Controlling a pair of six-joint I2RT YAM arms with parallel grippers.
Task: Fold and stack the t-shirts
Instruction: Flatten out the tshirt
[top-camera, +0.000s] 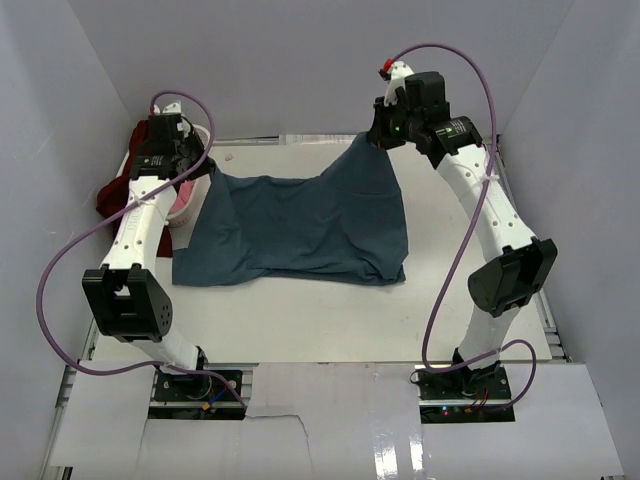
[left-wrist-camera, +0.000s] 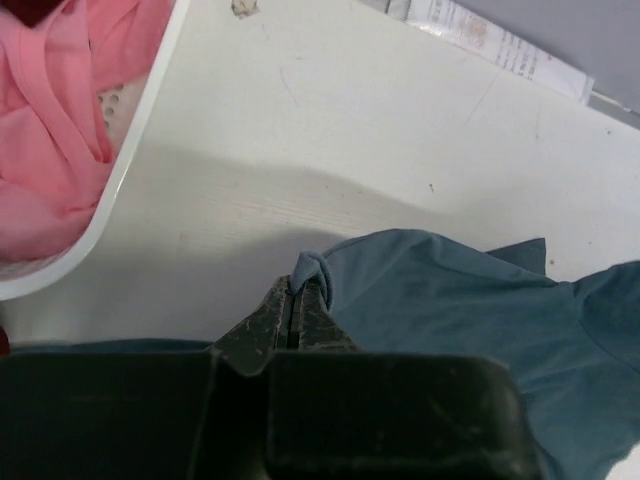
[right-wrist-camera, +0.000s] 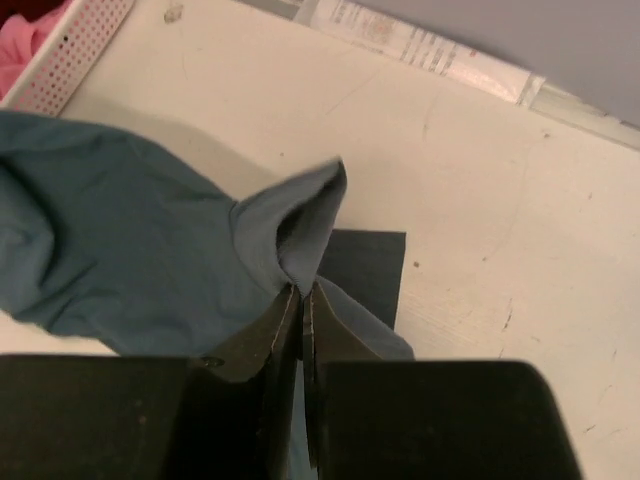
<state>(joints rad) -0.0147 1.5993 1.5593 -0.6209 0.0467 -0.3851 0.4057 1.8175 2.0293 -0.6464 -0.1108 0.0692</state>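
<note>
Left arm: it rises from its base at the near edge, folds at an elbow low on the left, and its forearm reaches away to the far left corner. The left tool (left-wrist-camera: 298, 296) has its fingers pressed together, pinching a small bunched fold at the edge of the dusty teal-blue cloth t-shirt (top-camera: 300, 225), high over the white surface (top-camera: 330, 320).

Right arm: the elbow juts out on the right and the forearm climbs steeply to a wrist held high over the far side. The right tool (right-wrist-camera: 302, 292) is likewise pressed together, pinching a peaked fold of the same shirt.

The teal shirt hangs stretched between the two tools. Its far right corner is drawn up off the surface, and its near part lies spread on the middle of the surface.

Limits of view: from above, both sets of fingers are masked by the wrist housings. The dark maroon red t-shirt (top-camera: 112, 195) shows only as a strip behind the left arm. The pink t-shirt (left-wrist-camera: 50, 130) lies in the white plastic laundry basket (left-wrist-camera: 130, 160), and both are cut off by the frame edge. A dark rectangular patch (right-wrist-camera: 365, 265) lies under the raised fold; I cannot tell what it is.
</note>
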